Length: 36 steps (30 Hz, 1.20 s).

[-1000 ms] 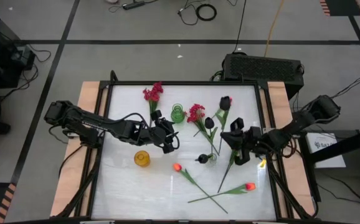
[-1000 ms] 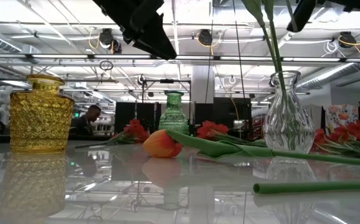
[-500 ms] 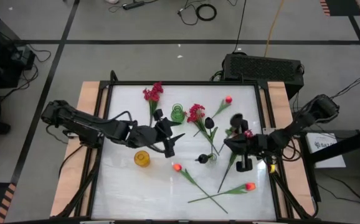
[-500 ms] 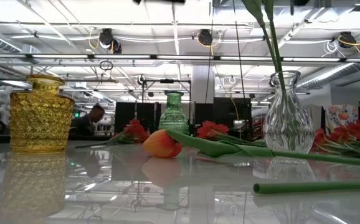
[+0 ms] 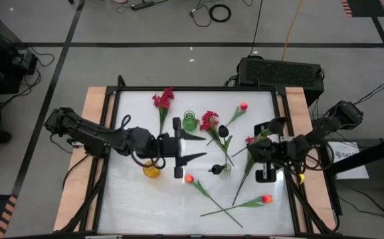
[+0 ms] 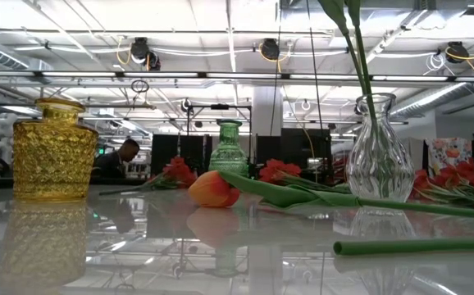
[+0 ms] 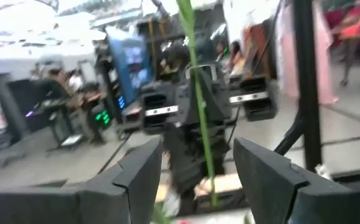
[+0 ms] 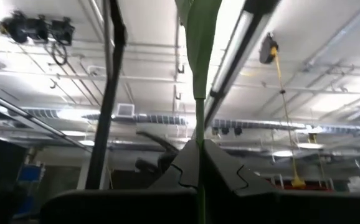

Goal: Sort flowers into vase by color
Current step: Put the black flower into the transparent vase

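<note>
While the right gripper is clamped on a green stem, we see it lifted clear of the table at the right side, pointing toward the left arm. We cannot make out that flower's bloom. The left gripper hangs opposite it over the middle of the table with its fingers half open and nothing in them, above the yellow vase. Other flowers lie loose: crimson sprays near the green vase and tulips at the front. The clear vase stands between the two grippers.

We judge the risks to be these:
- The thin stem may swivel in the pinch.
- The left fingers may close beside it.
- Either arm, closing in, may tip the clear vase.
</note>
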Motion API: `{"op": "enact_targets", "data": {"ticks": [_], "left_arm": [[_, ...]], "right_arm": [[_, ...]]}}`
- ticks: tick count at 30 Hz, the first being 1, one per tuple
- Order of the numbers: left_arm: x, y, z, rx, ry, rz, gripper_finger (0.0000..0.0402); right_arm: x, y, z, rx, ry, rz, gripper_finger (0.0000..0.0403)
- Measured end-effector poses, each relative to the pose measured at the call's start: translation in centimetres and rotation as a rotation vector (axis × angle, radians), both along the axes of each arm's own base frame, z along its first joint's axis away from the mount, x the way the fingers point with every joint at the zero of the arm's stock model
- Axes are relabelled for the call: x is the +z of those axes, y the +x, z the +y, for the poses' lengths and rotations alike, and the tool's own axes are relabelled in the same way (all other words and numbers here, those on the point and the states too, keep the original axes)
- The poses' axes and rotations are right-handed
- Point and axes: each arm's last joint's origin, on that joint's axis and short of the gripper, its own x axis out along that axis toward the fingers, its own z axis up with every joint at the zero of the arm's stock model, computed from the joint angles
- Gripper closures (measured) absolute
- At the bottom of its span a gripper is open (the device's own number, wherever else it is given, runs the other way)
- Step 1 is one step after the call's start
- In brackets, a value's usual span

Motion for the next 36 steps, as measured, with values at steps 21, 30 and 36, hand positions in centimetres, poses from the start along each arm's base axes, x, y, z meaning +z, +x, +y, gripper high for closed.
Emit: {"op": "enact_targets", "data": {"ticks": [21, 30, 36], "left_arm": [[-1.5, 4.4, 0.5, -0.036, -0.047, -0.003, 0.0196], [-2.0, 4.5, 0.8, -0.028, -0.06, 0.05, 0.0217], [-2.1, 4.5, 0.6, -0.033, -0.058, 0.055, 0.0286]], "right_arm": [[2.7, 4.8, -0.6, 0.034, -0.052, -0.021, 0.0403], [2.8, 6.7, -0.8, 0.049, -0.064, -0.037, 0.0403], [2.7, 6.9, -1.0, 0.04, -0.068, -0.034, 0.0403]]}}
